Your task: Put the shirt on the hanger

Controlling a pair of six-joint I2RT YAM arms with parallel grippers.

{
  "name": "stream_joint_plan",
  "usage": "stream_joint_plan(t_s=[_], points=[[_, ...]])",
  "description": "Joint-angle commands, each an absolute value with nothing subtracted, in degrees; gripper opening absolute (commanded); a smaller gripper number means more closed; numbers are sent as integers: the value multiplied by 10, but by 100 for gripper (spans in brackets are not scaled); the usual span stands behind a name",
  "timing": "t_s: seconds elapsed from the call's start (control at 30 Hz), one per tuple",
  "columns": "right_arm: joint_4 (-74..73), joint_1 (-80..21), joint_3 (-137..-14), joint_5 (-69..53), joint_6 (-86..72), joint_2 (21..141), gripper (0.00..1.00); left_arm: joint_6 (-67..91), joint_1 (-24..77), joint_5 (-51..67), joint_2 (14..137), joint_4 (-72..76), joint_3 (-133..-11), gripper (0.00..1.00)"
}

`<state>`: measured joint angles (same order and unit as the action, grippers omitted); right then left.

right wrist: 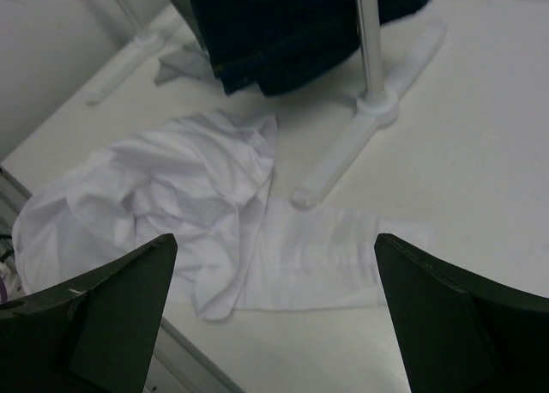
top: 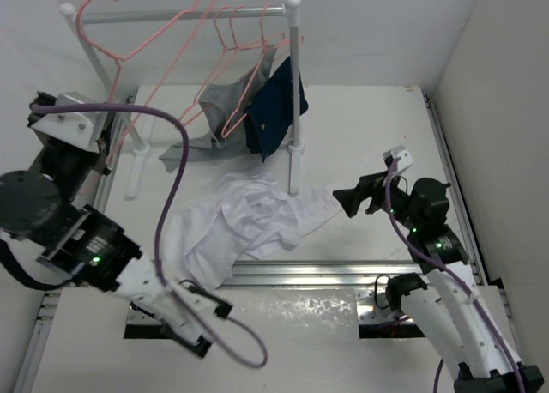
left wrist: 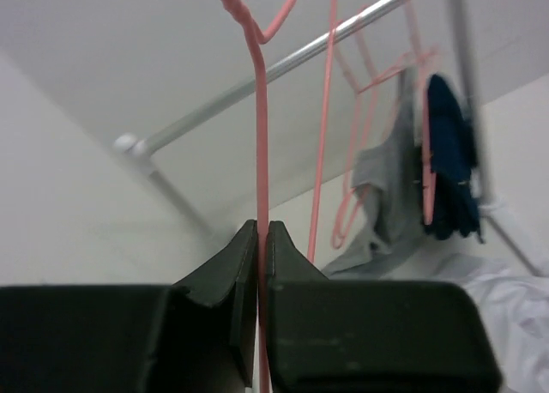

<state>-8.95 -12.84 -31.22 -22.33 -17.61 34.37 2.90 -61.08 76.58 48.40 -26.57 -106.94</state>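
Note:
The white shirt [top: 249, 221] lies crumpled on the table in front of the rack, with one sleeve spread flat to the right [right wrist: 334, 251]. My left gripper [top: 105, 148] is raised at the left end of the rack. It is shut on the thin wire of a salmon-pink hanger [top: 163, 28], which runs up between the fingers [left wrist: 262, 230]. The hanger's hook is near the rail's left end. My right gripper [top: 347, 200] is wide open and empty. It hovers high above the table, near the end of the shirt's sleeve [right wrist: 274, 243].
A white clothes rack [top: 293, 93] stands at the back, with floor feet [right wrist: 377, 110] beside the shirt. Several more pink hangers hang on its rail. One carries a grey garment [top: 214, 110] and one a navy garment [top: 276, 105]. White walls close in both sides.

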Motion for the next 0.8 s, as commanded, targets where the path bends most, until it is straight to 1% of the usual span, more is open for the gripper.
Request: stream_joint_plan(t_s=[0.0,0.03,0.07,0.1,0.13,0.17,0.23,0.27,0.3,0.33,0.37,0.4,0.43,0.47,0.57,0.63,0.77], points=[[-128,-127,-380,-214,-151,326,99,117,-740,961,391,-87,-1027,0],[-133,-127,-388,-213,-150,317,99,107,-762,977,410,-117,-1062,0],[-135,-127,-397,-211,-149,312,99,57,-781,978,438,-258,-1103,0],[-136,-127,-399,-210,-149,307,99,35,-780,976,471,-291,-1134,0],[-135,-127,-398,-210,-150,300,99,37,-775,977,554,-327,-1203,0],[-133,-127,-396,-213,-150,297,99,28,-760,977,599,-407,-1242,0],[-130,-127,-393,-214,-150,299,99,38,-727,976,685,-433,-1283,0],[-128,-127,-389,-215,-149,301,99,107,-692,976,696,-377,-1235,0],[-127,-127,-388,-216,-149,305,99,156,-681,976,699,-321,-1235,0],[-126,-127,-388,-215,-153,315,99,197,-672,961,687,-259,-1170,0],[-125,-126,-388,-214,-156,319,99,241,-668,951,677,-133,-1138,0],[-125,-127,-389,-219,-158,323,99,329,-665,944,665,-67,-1108,0],[-126,-127,-393,-221,-160,329,99,359,-656,927,640,-3,-1055,0],[-134,-127,-395,-221,-161,337,99,373,-651,922,632,53,-1039,0],[-148,-127,-401,-209,-150,345,99,370,-627,909,635,47,-1027,0],[-145,-127,-389,-175,-149,345,99,371,-608,892,650,49,-1023,0],[-140,-127,-383,-142,-148,353,99,378,-583,861,667,83,-1023,0]])
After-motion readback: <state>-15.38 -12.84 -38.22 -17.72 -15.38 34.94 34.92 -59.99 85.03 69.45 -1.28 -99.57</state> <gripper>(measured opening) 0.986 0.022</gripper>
